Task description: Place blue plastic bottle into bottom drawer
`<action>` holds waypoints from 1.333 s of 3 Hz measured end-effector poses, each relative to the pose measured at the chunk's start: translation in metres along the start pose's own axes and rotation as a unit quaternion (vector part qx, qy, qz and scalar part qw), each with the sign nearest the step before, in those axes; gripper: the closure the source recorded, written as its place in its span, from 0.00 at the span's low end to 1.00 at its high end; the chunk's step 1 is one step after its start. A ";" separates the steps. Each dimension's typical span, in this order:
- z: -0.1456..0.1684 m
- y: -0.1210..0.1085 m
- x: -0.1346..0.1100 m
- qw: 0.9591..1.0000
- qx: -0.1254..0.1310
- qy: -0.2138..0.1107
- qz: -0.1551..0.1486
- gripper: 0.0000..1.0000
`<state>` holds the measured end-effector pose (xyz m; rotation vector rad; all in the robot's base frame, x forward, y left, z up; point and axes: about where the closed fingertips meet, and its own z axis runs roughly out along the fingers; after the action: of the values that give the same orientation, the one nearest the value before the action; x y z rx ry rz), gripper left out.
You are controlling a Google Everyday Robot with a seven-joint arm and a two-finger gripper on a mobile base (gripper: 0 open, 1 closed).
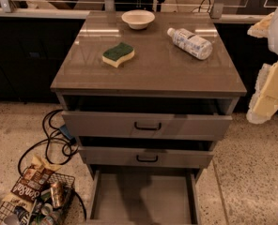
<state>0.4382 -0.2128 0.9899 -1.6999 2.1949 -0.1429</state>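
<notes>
Bottle [190, 43]: lying on counter [148, 74], back right. My jaws: at right edge, off the counter, apart from the bottle; wide open. Bottom drawer [143, 196]: open.

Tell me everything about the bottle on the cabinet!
The blue plastic bottle is small and clear, with a white cap and a whitish label with bluish print. It lies on its side on the cabinet top, back right, cap pointing toward the white bowl. Nothing else touches it; the gripper hangs off to the right, apart.
</notes>
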 end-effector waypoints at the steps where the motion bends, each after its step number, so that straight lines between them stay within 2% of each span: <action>1: 0.000 0.000 0.000 1.000 0.000 0.000 0.000 0.00; 2: 0.003 -0.030 0.006 0.999 0.010 -0.009 0.032 0.00; 3: 0.028 -0.121 0.022 0.991 0.032 -0.034 0.124 0.00; 4: 0.054 -0.180 0.025 0.981 0.048 -0.037 0.182 0.00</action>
<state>0.6162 -0.2786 0.9877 -1.2074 2.3577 -0.0885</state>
